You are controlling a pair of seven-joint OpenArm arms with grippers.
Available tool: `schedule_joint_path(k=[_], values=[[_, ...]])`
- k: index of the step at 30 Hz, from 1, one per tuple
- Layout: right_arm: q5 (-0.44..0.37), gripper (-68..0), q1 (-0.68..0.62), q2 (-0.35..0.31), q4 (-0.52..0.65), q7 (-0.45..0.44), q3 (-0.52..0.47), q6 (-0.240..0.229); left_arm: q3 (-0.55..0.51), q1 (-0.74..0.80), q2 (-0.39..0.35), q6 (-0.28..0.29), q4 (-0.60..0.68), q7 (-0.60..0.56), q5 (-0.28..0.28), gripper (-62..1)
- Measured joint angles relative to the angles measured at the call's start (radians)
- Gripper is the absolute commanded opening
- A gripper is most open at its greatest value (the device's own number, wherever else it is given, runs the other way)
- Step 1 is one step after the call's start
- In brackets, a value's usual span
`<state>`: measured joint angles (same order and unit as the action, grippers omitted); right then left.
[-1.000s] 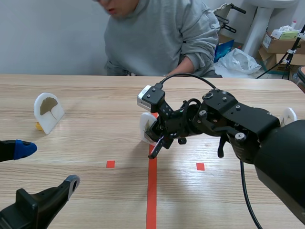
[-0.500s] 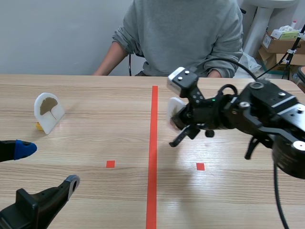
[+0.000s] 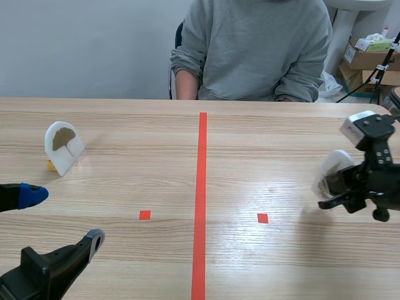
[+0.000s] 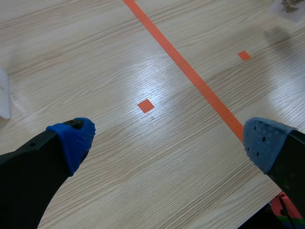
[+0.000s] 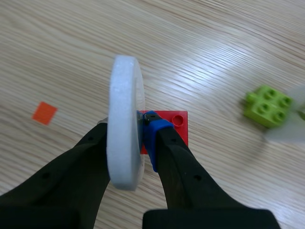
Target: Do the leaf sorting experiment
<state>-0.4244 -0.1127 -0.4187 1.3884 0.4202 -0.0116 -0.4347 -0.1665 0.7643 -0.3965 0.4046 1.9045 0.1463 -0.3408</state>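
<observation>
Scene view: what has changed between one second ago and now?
The right gripper, fingers shut on the white disc, carried it from the centre line to the table's right side. The person sat upright. The open left gripper and the other disc stayed put.

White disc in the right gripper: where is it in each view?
Scene: disc far right, in the right gripper.
Left wrist: disc far ahead, past the tape line, partly cut off.
Right wrist: disc clamped in the gripper.
Shared: orange square beside it.
</observation>
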Motion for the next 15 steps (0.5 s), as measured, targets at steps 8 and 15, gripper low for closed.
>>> schedule_joint_path(k=[8,15], values=[[0.0,-65.8,-0.019,0.0,-0.023,0.023,-0.112,-0.014,0.0,0.0,0.0,0.0,0.0,0.0,0.0,1.4],[0.0,-65.8,-0.018,0.0,-0.15,-0.028,-0.181,-0.014,0.0,0.0,0.0,0.0,0.0,0.0,0.0,1.4]])
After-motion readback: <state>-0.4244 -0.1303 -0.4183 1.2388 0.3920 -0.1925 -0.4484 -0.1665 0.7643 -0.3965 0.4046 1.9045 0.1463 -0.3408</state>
